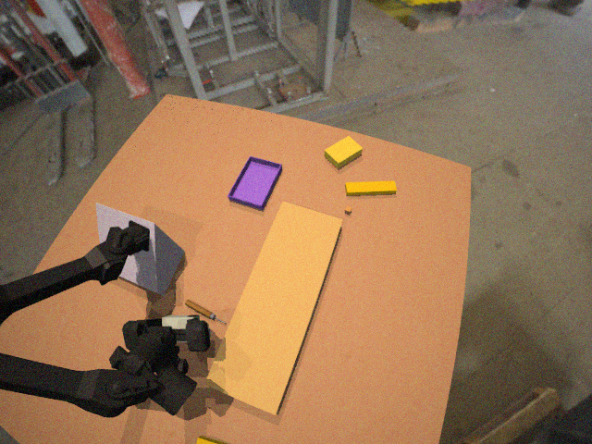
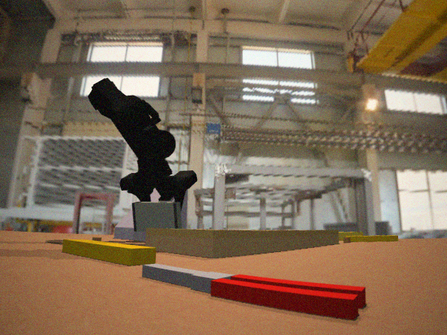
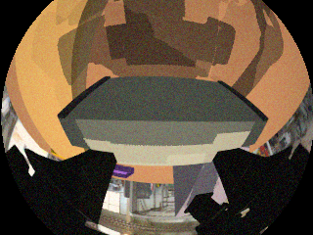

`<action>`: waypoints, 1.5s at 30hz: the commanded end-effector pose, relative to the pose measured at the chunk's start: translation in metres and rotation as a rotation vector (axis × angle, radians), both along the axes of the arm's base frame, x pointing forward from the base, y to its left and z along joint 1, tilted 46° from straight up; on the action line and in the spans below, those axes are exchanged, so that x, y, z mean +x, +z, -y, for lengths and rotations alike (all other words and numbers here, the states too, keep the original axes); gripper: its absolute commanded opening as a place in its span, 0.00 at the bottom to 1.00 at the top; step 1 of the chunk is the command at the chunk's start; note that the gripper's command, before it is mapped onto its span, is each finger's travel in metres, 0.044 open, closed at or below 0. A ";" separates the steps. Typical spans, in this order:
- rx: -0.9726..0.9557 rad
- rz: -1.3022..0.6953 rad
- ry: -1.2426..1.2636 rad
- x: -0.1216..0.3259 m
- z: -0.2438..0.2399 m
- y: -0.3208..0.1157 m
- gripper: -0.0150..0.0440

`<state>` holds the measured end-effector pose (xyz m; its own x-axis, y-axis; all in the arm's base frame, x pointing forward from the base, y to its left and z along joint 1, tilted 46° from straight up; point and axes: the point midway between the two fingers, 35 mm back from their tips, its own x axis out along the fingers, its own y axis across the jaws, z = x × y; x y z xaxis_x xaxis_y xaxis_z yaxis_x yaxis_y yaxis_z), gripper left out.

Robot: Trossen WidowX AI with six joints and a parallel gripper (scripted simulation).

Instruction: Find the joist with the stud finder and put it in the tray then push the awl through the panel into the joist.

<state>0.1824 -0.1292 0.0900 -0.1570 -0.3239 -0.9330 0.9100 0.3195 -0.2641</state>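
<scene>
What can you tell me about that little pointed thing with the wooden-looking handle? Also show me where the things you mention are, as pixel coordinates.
The awl (image 1: 205,312) has a round, brown handle that looks like wood, a short grey collar and a thin grey spike. It lies on its side on the table (image 1: 401,287), handle end toward the grey wedge (image 1: 169,260), spike toward the long edge of the panel (image 1: 282,296). Whether its tip touches the panel is too fine to tell. The tool (image 1: 166,332) is not holding it.
</scene>
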 end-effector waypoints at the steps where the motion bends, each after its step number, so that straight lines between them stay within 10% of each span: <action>1: 0.030 -0.011 -0.003 0.000 0.000 0.000 0.25; 45: 0.309 -0.109 -0.084 0.003 0.007 0.001 0.25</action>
<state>0.1852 -0.1371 0.0912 -0.2657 -0.0459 -0.9630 0.9087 0.3217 -0.2661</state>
